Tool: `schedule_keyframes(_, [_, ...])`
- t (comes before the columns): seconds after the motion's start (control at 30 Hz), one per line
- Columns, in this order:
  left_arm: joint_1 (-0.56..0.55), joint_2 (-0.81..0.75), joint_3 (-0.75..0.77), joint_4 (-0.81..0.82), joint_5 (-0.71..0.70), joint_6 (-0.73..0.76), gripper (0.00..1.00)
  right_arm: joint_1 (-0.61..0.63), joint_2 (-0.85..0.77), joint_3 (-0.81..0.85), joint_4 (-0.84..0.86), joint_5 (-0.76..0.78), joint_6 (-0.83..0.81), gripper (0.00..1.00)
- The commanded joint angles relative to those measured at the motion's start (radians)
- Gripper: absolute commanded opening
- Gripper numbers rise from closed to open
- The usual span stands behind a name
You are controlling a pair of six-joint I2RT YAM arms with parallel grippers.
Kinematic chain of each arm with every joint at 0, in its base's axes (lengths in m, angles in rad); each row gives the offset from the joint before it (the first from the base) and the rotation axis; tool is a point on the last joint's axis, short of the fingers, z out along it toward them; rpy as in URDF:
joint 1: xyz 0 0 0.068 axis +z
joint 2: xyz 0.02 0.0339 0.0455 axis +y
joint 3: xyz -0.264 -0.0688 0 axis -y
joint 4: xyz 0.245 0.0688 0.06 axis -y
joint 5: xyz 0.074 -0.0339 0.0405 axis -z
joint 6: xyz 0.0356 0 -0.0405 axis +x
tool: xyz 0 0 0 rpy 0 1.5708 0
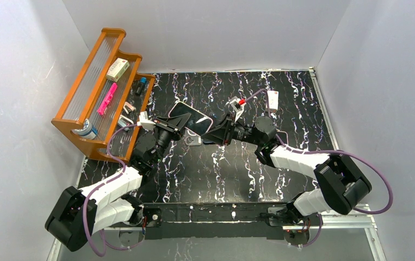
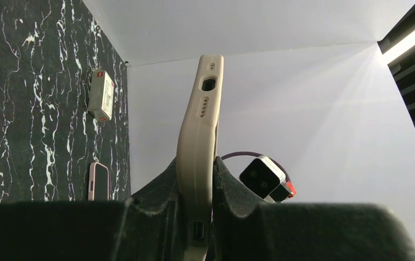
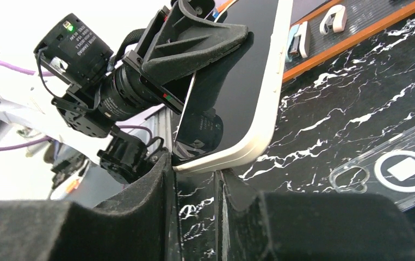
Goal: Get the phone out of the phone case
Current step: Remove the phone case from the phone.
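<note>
Phone (image 3: 232, 81): it is held in the air over the worktop (image 1: 237, 179), left of the middle and toward the far edge, and is seen seated in its case (image 3: 262, 109).
Left gripper (image 2: 196, 179): it is clamped on the cased phone, one pad on each broad face.
Right gripper (image 3: 194, 179): its fingers are drawn nearly together with the case's lower corner at their tips. Whether that corner is actually pinched cannot be told.
Risk, stalling: the phone may be pinned inside the case by the left clamp across both faces, so a pull at the corner would likely only stretch the rim.
Risk, slipping: the corner is rounded and smooth, so a shallow pinch there could be lost and the rim would probably spring back.
Risk, dropping: if the phone is freed suddenly, it could fall onto the hard worktop or onto the clear case (image 3: 395, 174) lying below.
Case: beige and matte, judged to be soft silicone. It has rounded corners, a port cut-out and small holes at its end, and its edge is seen slightly bowed in the left wrist view.
Screen: flat, glossy black glass in which the left gripper is mirrored.
Pads: black and grainy, foam-like.
Worktop: black, with white marble veining.
Clear case: transparent and thin, with a white ring printed on it.
</note>
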Motion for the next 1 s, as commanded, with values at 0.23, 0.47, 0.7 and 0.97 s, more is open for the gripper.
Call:
schedule_keyframes(0.23, [-0.028, 0.002, 0.042, 0.026, 0.097, -0.039, 0.0, 0.004, 0.058, 0.105, -0.105, -0.016, -0.387, 0.01])
schedule_keyframes(0.47, [-0.028, 0.005, 0.046, 0.025, 0.099, -0.037, 0.0, 0.004, 0.061, 0.155, -0.212, 0.028, -0.475, 0.01])
schedule_keyframes(0.7, [-0.028, 0.014, 0.061, 0.025, 0.115, -0.018, 0.0, 0.006, 0.066, 0.162, -0.25, 0.195, -0.479, 0.01])
schedule_keyframes(0.97, [0.098, 0.03, 0.078, -0.001, 0.3, 0.073, 0.0, -0.021, 0.004, 0.094, -0.31, 0.143, -0.482, 0.08])
